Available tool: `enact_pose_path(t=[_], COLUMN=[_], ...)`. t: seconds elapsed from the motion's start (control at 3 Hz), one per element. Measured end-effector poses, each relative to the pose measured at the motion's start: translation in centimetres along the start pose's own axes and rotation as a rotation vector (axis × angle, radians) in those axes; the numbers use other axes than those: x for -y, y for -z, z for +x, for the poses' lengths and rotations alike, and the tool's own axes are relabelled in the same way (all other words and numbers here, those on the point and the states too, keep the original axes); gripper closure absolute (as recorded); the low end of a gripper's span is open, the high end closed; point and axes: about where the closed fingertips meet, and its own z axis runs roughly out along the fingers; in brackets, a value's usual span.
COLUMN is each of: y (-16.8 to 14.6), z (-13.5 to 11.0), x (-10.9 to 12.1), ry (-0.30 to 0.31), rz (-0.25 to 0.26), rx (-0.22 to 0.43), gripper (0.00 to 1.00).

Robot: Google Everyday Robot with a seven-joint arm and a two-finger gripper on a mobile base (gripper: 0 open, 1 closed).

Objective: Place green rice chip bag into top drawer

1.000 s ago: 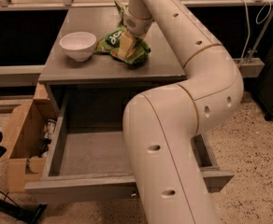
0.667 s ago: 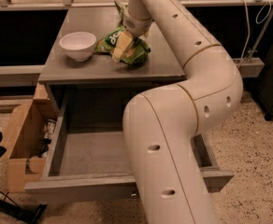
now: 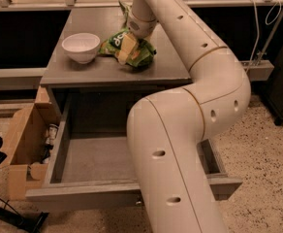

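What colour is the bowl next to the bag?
White bowl, camera view; the gripper is at the green rice chip bag beside it.

Floor: you're on speckled beige terrazzo, seen at the right and along the bottom.
Cabinet: grey wood with a flat top, mid-view, backed against the dark wall.
Back wall: dark panels, with a pale ledge running above them and a pale rail lower down.
Box: open cardboard on the floor, just left of the cabinet; you can't make out the small items inside.
Cables: pale, hanging at your upper right.
Light: warm and dim, brightest on the cabinet top.
Gripper: low over the cabinet top, around its middle.
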Motion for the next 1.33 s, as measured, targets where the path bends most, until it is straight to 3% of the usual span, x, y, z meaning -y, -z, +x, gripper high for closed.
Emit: enact_pose_path(t=[0.33,0.67,1.0,1.33], y=[0.0,2.5,7.5,12.6], z=[-0.3,-1.2,-1.4,0.8], x=[0.0,-0.2,-0.6,-1.4], ry=[0.005,0.025,0.038,-0.012], rz=[0.002,0.03,0.052,0.052], rx=[0.01,0.045,0.122,0.188], gripper=[0.4,0.63,0.87,1.0])
